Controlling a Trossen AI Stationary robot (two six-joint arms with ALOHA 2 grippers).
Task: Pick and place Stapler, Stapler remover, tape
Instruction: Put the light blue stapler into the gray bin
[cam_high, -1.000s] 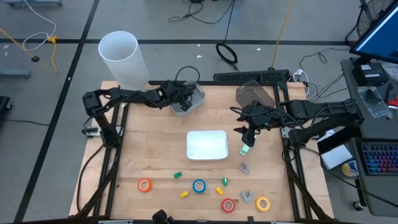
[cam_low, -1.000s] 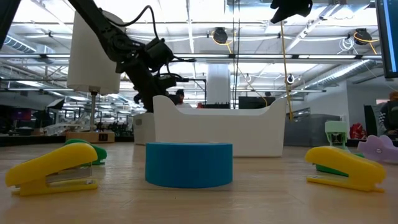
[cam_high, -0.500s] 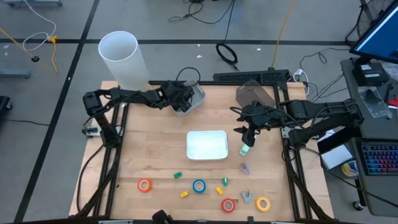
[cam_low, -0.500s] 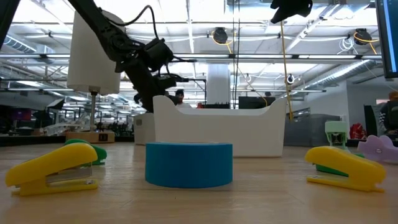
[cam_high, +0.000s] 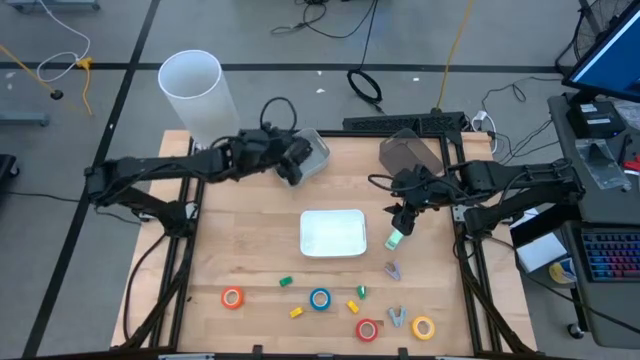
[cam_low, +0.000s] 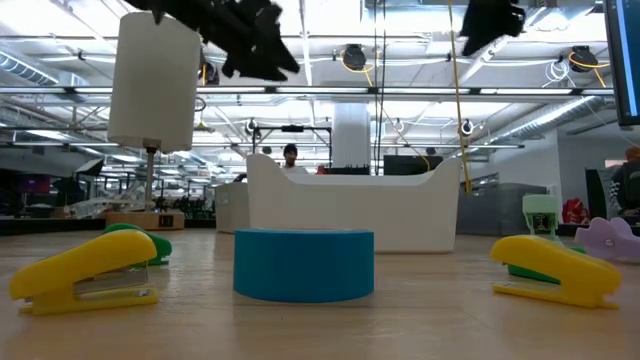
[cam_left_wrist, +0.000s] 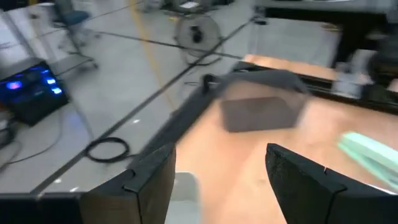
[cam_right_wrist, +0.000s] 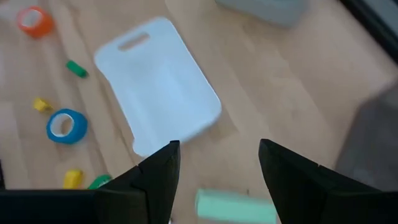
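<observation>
A mint-green stapler (cam_high: 396, 240) stands on the table just right of the white tray (cam_high: 333, 246); it also shows in the right wrist view (cam_right_wrist: 236, 206). My right gripper (cam_high: 404, 214) hangs open above it, touching nothing. Orange (cam_high: 232, 297), blue (cam_high: 320, 299), red (cam_high: 367, 329) and yellow (cam_high: 423, 327) tape rolls lie flat near the front edge. Two pale purple staple removers (cam_high: 393, 270) (cam_high: 398, 317) lie at the front right. My left gripper (cam_high: 295, 163) is open and empty, raised beside the clear bin (cam_high: 316, 152) at the back.
A tall white cylinder (cam_high: 195, 95) stands at the back left corner and a grey bin (cam_high: 410, 152) at the back right. Small yellow (cam_high: 296, 312) and green (cam_high: 285, 282) staplers lie among the tape rolls. Cables lie on the floor behind the table.
My left arm has risen: its gripper has gone up from beside the clear bin, and its elbow has swung out toward the table's left edge. The tape rolls, stapler and removers have not moved.
</observation>
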